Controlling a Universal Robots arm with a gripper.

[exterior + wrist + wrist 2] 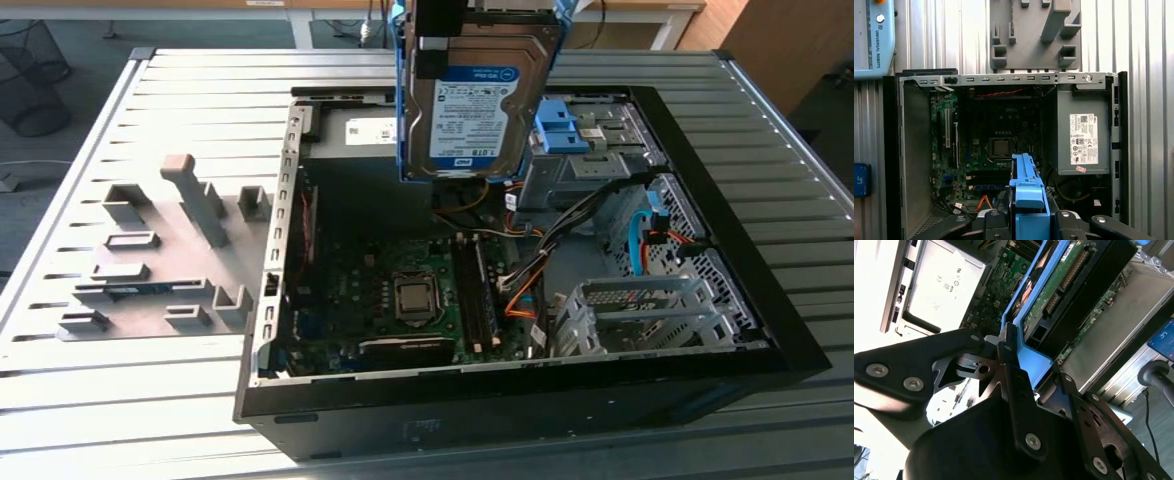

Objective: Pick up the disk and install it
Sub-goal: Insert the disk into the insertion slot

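Observation:
The disk (474, 110), a silver hard drive with a white-and-blue label in a blue carrier frame, hangs upright above the open computer case (781, 300), over its rear half. My gripper (481, 18) is shut on the disk's upper end. In the second wrist view the gripper (1034, 365) clamps the blue frame, and the disk is seen edge-on. In the first wrist view the carrier's blue edge (1026, 185) stands up between the fingers (996, 225), with the motherboard (999, 135) below.
Inside the case are a grey power-supply box (1084, 135), a metal drive cage (654, 310), orange and black cables (534, 270) and blue brackets (561, 130). A grey fixture plate (160, 250) with upright blocks lies on the slatted table at the exterior view's left.

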